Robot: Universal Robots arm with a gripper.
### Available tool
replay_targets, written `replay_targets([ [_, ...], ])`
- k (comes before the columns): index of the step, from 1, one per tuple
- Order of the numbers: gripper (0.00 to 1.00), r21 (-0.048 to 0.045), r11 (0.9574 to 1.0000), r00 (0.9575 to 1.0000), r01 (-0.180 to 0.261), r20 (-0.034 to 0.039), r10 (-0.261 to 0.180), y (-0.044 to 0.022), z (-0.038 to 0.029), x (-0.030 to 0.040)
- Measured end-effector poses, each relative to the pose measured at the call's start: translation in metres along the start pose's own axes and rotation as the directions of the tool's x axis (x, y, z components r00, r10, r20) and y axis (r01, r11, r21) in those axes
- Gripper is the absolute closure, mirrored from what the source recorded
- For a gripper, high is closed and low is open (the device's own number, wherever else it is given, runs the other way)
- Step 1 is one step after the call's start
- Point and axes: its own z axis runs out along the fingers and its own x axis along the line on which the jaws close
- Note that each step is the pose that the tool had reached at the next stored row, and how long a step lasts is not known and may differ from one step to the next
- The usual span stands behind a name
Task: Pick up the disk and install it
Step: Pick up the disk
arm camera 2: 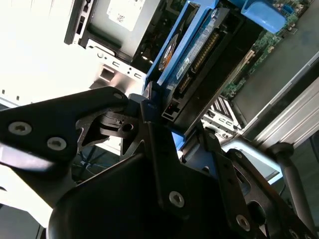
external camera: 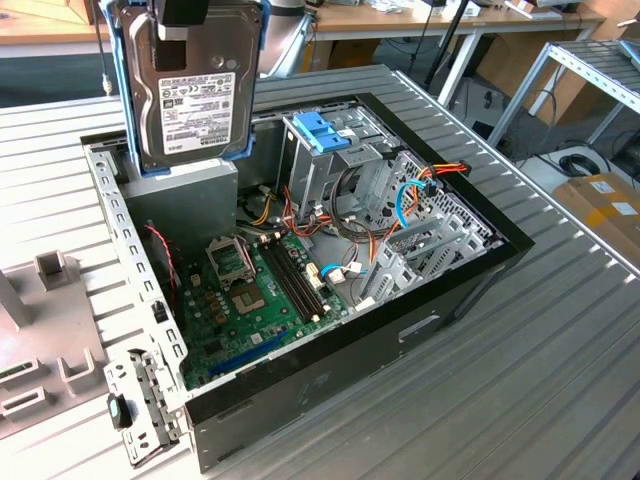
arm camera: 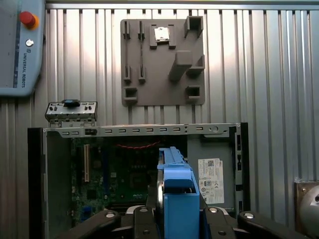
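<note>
At upper left of the exterior view, holds disk (external camera: pixel 195 110) clamped in pincer (external camera: pixel 182 30) over open case (external camera: pixel 350 350); carrying step, probably needs alignment with drive cage (external camera: pixel 312 175).

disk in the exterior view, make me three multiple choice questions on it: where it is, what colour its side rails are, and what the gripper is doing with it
1. Where is the disk?
A. flat on the table
B. in the air over the open computer case
C. slid into the drive cage

2. What colour are its side rails?
A. red
B. yellow
C. blue

3. What state is the gripper in?
A. shut on the disk
B. open, apart from the disk
C. shut on a cable

Key: 1 B, it hangs upright over the case; 2 C, blue strips edge both long sides; 3 A, the second wrist view shows the gripper clamped on the disk's end.
</note>
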Motion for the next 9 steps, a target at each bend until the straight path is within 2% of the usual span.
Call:
replay_targets([
  [8, 0.63, 0.0, 1.0, 1.0, 0.0, 0.0001, 0.0, -0.0002, -0.0002, 0.0056],
  [9, 0.63, 0.0, 1.0, 1.0, 0.0, 0.0, 0.0, -0.0002, -0.0002, 0.0078],
])
